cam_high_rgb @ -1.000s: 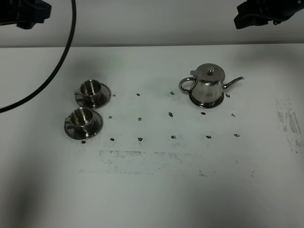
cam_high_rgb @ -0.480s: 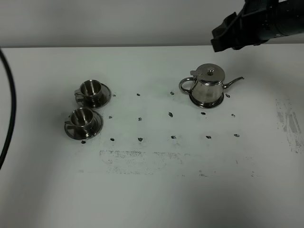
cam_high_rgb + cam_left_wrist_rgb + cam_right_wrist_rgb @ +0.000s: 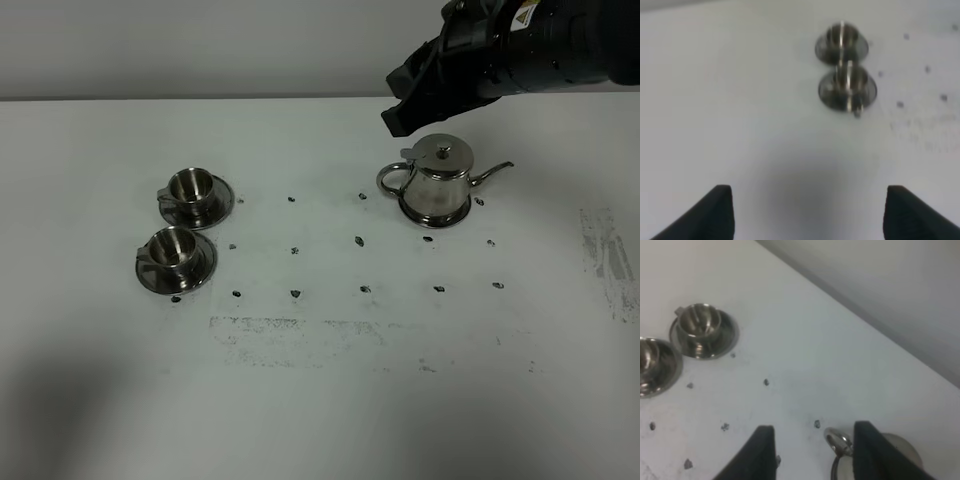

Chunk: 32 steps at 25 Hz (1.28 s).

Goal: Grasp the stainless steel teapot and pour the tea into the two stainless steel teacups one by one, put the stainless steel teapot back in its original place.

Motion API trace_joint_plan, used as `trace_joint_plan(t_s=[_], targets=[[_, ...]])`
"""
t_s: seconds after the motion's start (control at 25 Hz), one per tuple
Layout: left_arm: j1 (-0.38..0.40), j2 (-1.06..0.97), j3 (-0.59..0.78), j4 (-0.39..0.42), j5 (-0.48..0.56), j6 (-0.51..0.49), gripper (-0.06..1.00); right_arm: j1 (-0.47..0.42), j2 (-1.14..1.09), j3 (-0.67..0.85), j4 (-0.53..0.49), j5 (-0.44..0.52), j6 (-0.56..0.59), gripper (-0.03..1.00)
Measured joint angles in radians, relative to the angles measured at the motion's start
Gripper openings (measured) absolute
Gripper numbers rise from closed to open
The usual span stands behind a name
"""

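The right arm (image 3: 520, 50) had swung in from the far corner to hang just above the teapot (image 3: 437, 183), which stood upright on the surface (image 3: 320, 400), well apart from the two cups (image 3: 190, 186) at left. The right fingers (image 3: 764, 452) stood apart, empty; the left fingers (image 3: 715, 212) likewise.

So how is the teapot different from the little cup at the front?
The teapot is much taller than the front cup. The teapot has a lid and a thin spout; the front cup is open on top. Both are shiny steel with a side handle.
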Motion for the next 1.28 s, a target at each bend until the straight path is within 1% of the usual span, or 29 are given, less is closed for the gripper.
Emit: trace_joint_plan(t_s=[0.2,0.32,0.68,0.72,0.88,0.96,1.28], targets=[[0.0,-0.122,0.131,-0.006,0.039,-0.03,0.61,0.003,0.044,0.001,-0.004,0.001,0.0,0.38],[0.0,-0.17,0.166,-0.018,0.083,-0.045,0.61,0.008,0.057,0.001,-0.004,0.0,0.001,0.38],[0.0,-0.212,0.168,-0.02,0.084,-0.052,0.61,0.028,0.092,0.001,-0.011,0.005,-0.002,0.38],[0.009,-0.22,0.168,-0.02,0.084,-0.052,0.61,0.028,0.101,0.001,-0.012,0.003,-0.002,0.38],[0.094,-0.299,0.169,-0.02,0.084,-0.052,0.61,0.028,0.14,0.001,-0.012,-0.003,-0.012,0.38],[0.117,-0.346,0.169,-0.02,0.085,-0.052,0.61,0.028,0.15,0.001,-0.012,-0.013,-0.017,0.38],[0.126,-0.356,0.169,-0.02,0.085,-0.052,0.61,0.028,0.156,0.001,-0.011,-0.073,-0.022,0.38]])
